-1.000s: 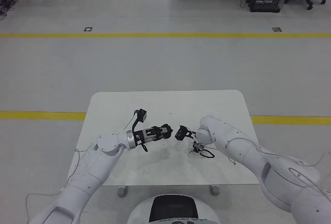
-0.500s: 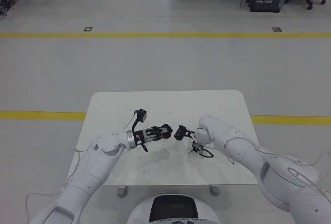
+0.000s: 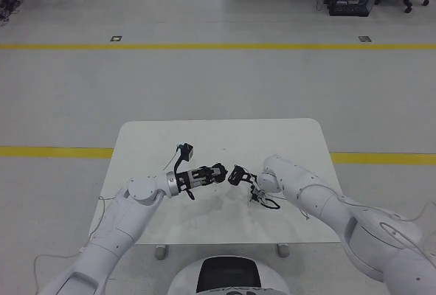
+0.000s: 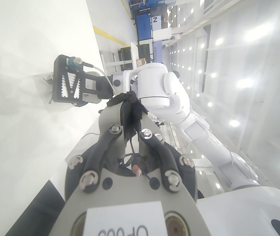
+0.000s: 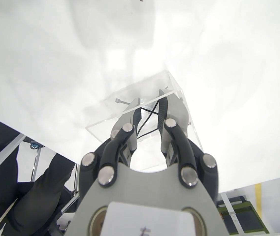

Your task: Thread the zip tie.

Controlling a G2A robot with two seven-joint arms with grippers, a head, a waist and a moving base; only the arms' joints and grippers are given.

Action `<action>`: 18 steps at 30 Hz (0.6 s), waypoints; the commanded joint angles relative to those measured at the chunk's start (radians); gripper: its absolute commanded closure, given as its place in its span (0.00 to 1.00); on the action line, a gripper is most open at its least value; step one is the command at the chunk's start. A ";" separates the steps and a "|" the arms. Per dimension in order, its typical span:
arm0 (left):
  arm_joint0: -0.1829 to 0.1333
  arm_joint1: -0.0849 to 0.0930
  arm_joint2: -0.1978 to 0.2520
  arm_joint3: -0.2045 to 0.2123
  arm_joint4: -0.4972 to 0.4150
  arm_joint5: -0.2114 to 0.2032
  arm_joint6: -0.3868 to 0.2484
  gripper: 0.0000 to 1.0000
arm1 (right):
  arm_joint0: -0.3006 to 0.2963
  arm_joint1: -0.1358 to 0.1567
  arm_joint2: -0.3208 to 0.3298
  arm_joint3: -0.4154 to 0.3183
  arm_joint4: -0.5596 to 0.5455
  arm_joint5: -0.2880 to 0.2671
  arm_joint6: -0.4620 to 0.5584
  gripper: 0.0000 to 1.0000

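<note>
Inside the clear box (image 5: 100, 122) near mid-table, our right gripper (image 5: 149, 114) sits spread around black zip ties (image 5: 122, 102); left gripper (image 4: 129, 114) is clenched. We should isolate one tie before closing gently.

Factory-style lab hall: yellow floor lines (image 3: 203, 46), blue racks (image 4: 144, 23).

The right gripper (image 5: 148, 110) is hanging inside the clear box (image 5: 179, 91) on the white counter (image 5: 43, 50), its fingers (image 5: 163, 106) standing apart around black zip ties (image 5: 119, 101) lying in that box.
</note>
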 commanded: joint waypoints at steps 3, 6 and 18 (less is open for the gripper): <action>0.000 0.000 0.000 0.000 0.000 0.000 0.000 1.00 | -0.001 0.008 0.000 -0.006 -0.010 0.000 -0.023 0.81; 0.000 0.000 0.000 0.000 0.000 0.000 0.000 1.00 | -0.001 0.016 0.000 -0.014 -0.017 0.000 -0.035 0.81; 0.000 0.000 0.000 0.000 0.000 0.000 0.000 1.00 | 0.005 0.061 0.000 -0.088 -0.007 0.000 -0.036 0.79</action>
